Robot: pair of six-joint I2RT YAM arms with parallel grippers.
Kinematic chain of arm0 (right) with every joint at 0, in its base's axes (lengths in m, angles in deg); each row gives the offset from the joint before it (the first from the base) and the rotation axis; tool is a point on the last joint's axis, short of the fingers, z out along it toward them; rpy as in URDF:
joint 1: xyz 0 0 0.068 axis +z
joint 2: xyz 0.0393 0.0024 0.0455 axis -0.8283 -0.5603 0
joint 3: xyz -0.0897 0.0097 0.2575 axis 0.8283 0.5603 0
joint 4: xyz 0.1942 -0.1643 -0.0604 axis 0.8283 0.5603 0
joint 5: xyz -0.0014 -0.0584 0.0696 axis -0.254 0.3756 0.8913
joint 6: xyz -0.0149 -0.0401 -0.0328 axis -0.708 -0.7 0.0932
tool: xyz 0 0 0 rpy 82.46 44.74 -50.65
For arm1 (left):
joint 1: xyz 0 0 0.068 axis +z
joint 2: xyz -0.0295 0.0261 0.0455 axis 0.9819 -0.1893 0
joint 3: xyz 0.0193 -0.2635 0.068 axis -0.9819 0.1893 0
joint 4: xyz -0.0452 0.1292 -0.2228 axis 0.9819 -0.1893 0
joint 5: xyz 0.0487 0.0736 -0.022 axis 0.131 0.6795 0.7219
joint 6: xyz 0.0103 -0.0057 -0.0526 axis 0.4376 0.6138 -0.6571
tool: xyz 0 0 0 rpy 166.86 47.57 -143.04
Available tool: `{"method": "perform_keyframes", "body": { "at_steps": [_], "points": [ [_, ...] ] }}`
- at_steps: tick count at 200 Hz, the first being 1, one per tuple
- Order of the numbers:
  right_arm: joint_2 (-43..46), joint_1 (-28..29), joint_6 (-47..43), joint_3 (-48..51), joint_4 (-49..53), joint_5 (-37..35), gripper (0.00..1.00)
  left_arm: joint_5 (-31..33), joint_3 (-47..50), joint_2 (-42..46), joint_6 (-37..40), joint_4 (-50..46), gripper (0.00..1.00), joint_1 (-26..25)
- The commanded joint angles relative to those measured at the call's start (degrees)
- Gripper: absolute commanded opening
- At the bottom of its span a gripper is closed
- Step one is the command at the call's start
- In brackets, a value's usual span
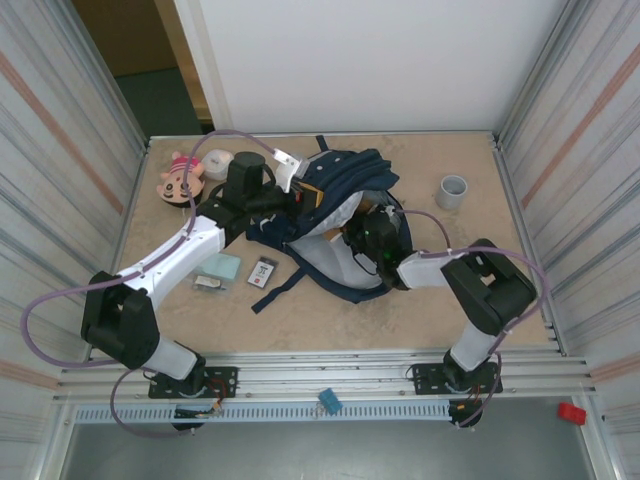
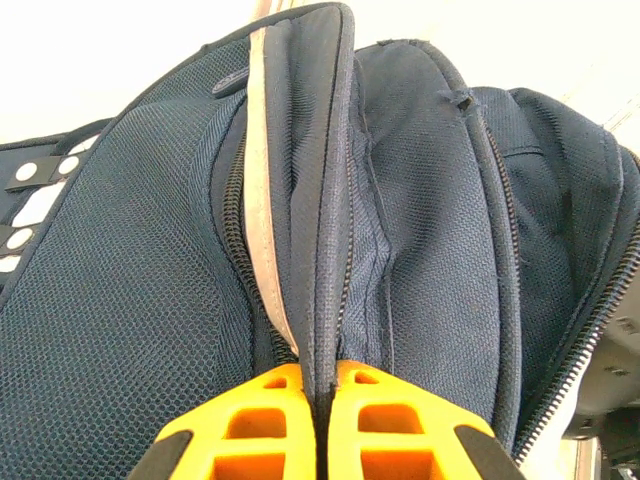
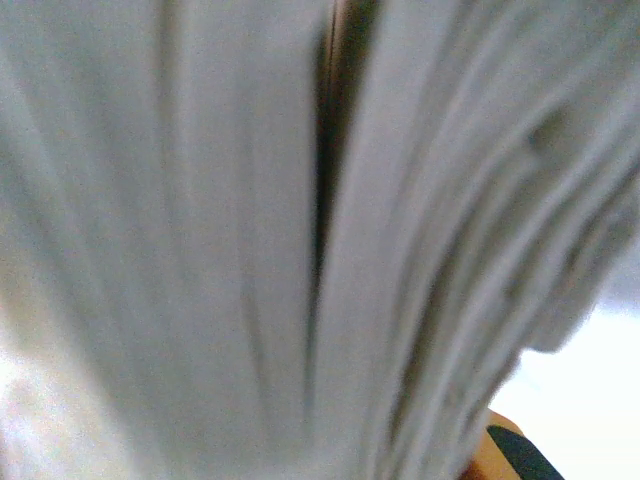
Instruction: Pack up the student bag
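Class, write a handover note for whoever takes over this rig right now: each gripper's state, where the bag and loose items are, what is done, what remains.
Left gripper: shut on a fold of the student bag, by a zip.
Right gripper: reaching into the bag's pale-lined opening; open or shut, cannot tell.
Bag: lying mid-table, mouth open.
Done: bag opened; contents hidden.
Left: plush toy, pale green pad, small card and grey cup lie on the table, unpacked.
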Motion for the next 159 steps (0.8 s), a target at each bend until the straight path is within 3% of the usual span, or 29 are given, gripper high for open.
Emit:
{"method": "perform_keyframes", "body": {
  "at_steps": [1,22,44,91,126,159],
  "points": [
    [-3.23,0.38,1.92,-4.71,-4.24,-2.19,0.02,-3.47,-3.78,1.32,0.25,8.34,0.0,0.45],
    [-6.64,0.15,2.77,-7.82,0.23,-2.0,0.09,-3.21,-3.64,1.45,0.33,8.16,0.0,0.49],
    [-8.56,-0.19,5.49,-9.75,8.35,-1.51,0.27,-2.34,-3.73,1.61,0.33,7.65,0.0,0.56],
    [-3.48,-1.13,5.44,-6.67,16.69,0.0,0.55,1.63,-3.21,2.78,1.74,6.11,0.0,0.65],
    [4.36,-1.98,4.28,-1.37,19.74,1.03,0.62,3.06,-2.83,3.05,2.96,5.0,0.0,0.98],
    [15.44,-2.26,1.23,3.67,28.57,2.55,0.64,3.97,-2.25,3.29,4.77,3.58,0.0,1.15]
  ]
}}
